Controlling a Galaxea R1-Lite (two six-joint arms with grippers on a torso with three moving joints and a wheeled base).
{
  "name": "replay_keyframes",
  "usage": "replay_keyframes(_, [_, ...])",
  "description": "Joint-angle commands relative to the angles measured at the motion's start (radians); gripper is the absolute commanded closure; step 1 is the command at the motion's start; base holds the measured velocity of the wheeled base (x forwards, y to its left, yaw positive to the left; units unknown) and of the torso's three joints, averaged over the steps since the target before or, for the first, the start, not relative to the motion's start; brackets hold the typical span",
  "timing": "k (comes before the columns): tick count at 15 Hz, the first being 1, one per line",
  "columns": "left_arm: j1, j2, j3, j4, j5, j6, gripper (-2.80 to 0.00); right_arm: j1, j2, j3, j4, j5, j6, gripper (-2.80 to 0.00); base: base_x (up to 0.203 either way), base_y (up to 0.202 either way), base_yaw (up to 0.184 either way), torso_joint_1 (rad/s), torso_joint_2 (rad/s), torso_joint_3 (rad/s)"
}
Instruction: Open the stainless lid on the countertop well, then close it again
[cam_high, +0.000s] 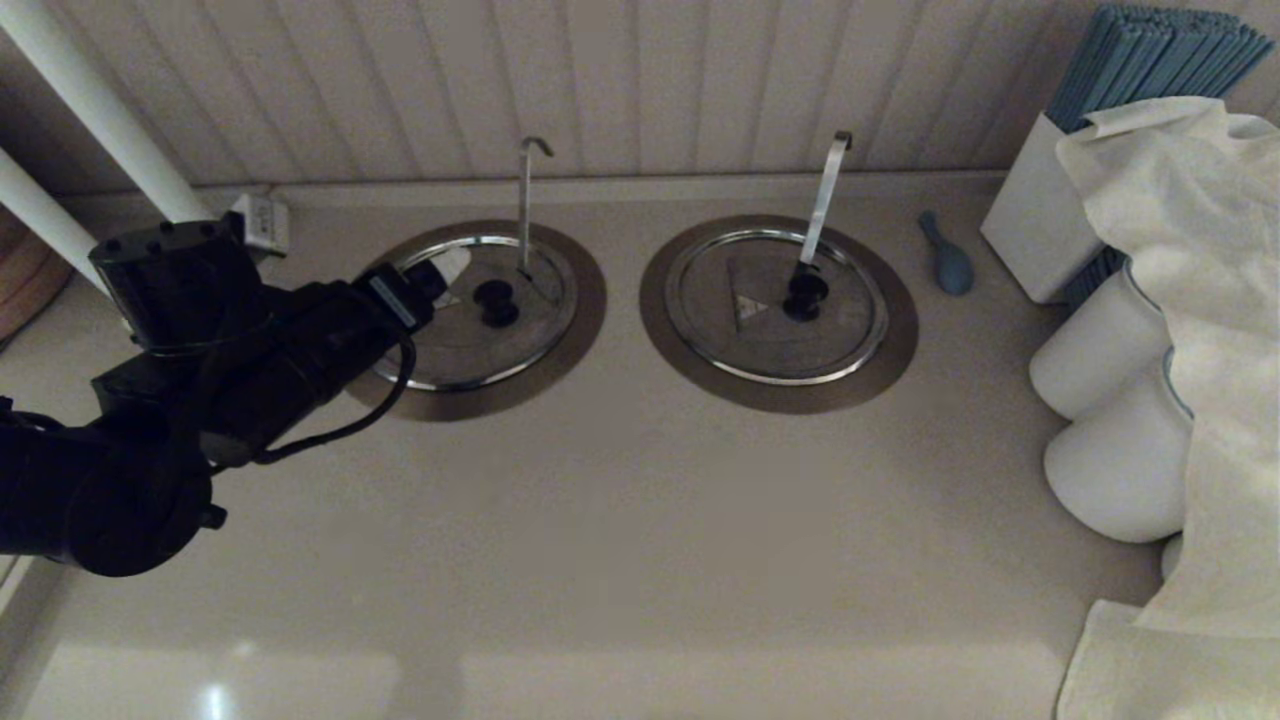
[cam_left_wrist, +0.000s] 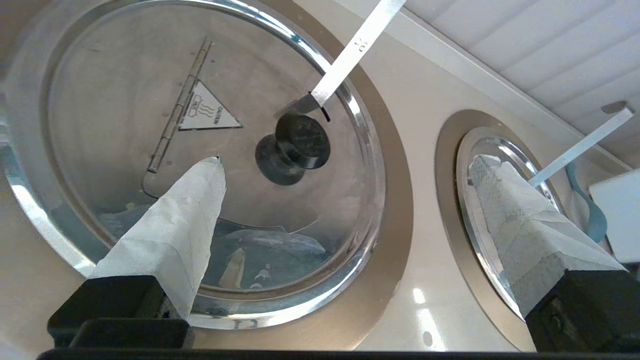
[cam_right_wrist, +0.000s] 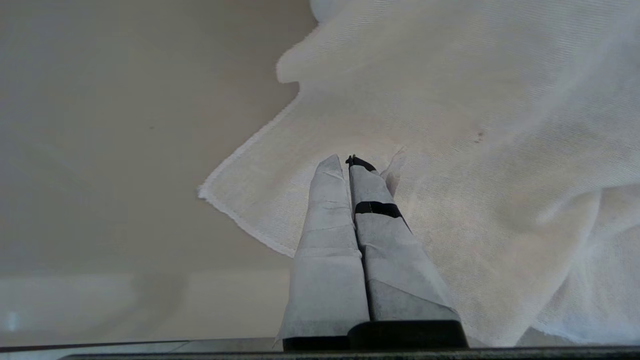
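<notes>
The stainless lid (cam_high: 470, 335) lies flat and closed on the left countertop well, whose bronze-grey flange (cam_high: 590, 300) rings it. Its black knob (cam_high: 497, 302) sits at the centre, and the thin hooked ladle handle (cam_high: 525, 195) stands up behind it. In the left wrist view the lid (cam_left_wrist: 150, 90) shows its triangle mark (cam_left_wrist: 207, 110) and knob (cam_left_wrist: 295, 145). My left gripper (cam_high: 445, 275) hovers over the lid's left part, open (cam_left_wrist: 348, 160), with nothing between its fingers (cam_left_wrist: 175, 225). My right gripper (cam_right_wrist: 348, 161) is shut and empty above a white cloth (cam_right_wrist: 450, 125).
A twin lid (cam_high: 778, 320) with a wider white handle (cam_high: 825, 195) sits to the right. Beyond it lie a blue spoon (cam_high: 948, 262), a white box (cam_high: 1035, 225) of blue sticks, white jars (cam_high: 1100, 350) and a draped cloth (cam_high: 1190, 300). A wall runs behind.
</notes>
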Motion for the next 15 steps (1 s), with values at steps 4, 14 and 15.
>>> replay_keyframes(4, [0.001,0.0,0.002,-0.006,0.005,-0.003,-2.8,0.001,0.0,0.0,0.0,0.001,0.0,0.0,0.0,0.0,0.0,0.0,0.0,0.0])
replay_keyframes(14, [-0.013,-0.09,-0.219,0.301,-0.016,0.322,-2.8,0.0,0.001,0.0,0.0,-0.001,0.0,0.0,0.0,0.0,0.0,0.0,0.0,0.0])
replay_keyframes(15, [-0.013,-0.128,-0.222,0.335,-0.016,0.326,0.0,0.0,0.0,0.0,0.0,-0.001,-0.001,0.0,0.0,0.0,0.0,0.0,0.0,0.0])
